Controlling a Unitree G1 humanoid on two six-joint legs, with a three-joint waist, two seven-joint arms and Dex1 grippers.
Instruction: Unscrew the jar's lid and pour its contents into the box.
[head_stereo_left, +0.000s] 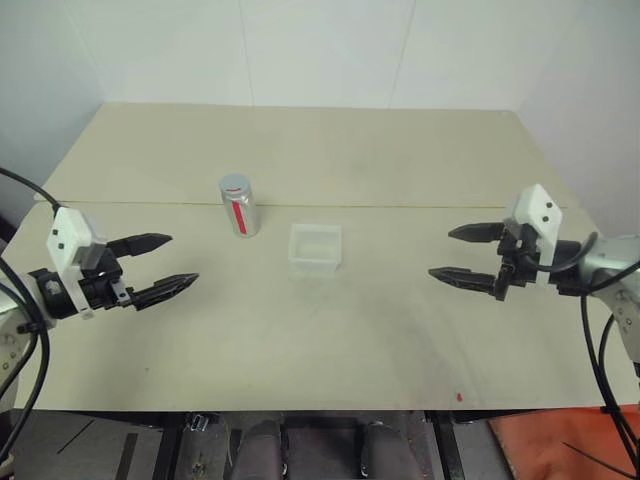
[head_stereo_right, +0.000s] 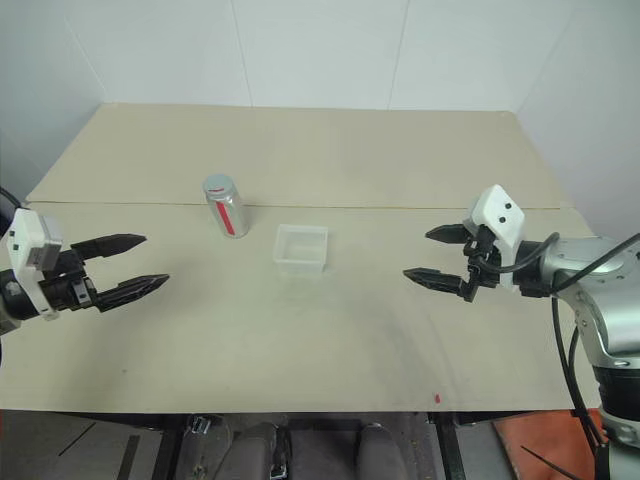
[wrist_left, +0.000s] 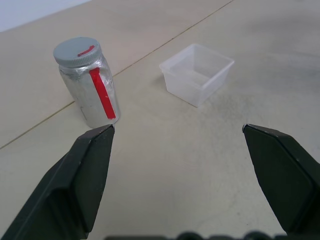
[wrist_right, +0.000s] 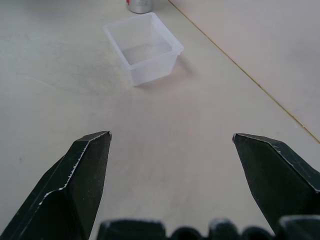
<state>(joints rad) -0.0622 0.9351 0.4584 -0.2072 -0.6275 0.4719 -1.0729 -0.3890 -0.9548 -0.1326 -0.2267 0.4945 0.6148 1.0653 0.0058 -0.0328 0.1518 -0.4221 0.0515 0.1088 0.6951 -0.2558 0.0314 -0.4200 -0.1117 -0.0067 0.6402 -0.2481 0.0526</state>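
The jar (head_stereo_left: 240, 207) is a silvery cylinder with a red stripe. It stands upright on the table, left of centre, with the grey lid (wrist_left: 76, 51) screwed on top. Its contents are hidden inside. Just right of it sits the box (head_stereo_left: 315, 249), a clear square tub with nothing in it. My left gripper (head_stereo_left: 166, 265) hovers open at the table's left side, pointing toward the jar from a distance. On the right side my right gripper (head_stereo_left: 460, 253) is open too, aimed at the box (wrist_right: 145, 47), well apart from it.
A seam (head_stereo_left: 400, 206) crosses the beige table just behind the jar and box. A tiny red speck (head_stereo_left: 459, 397) lies near the front edge at the right. White walls close off the back.
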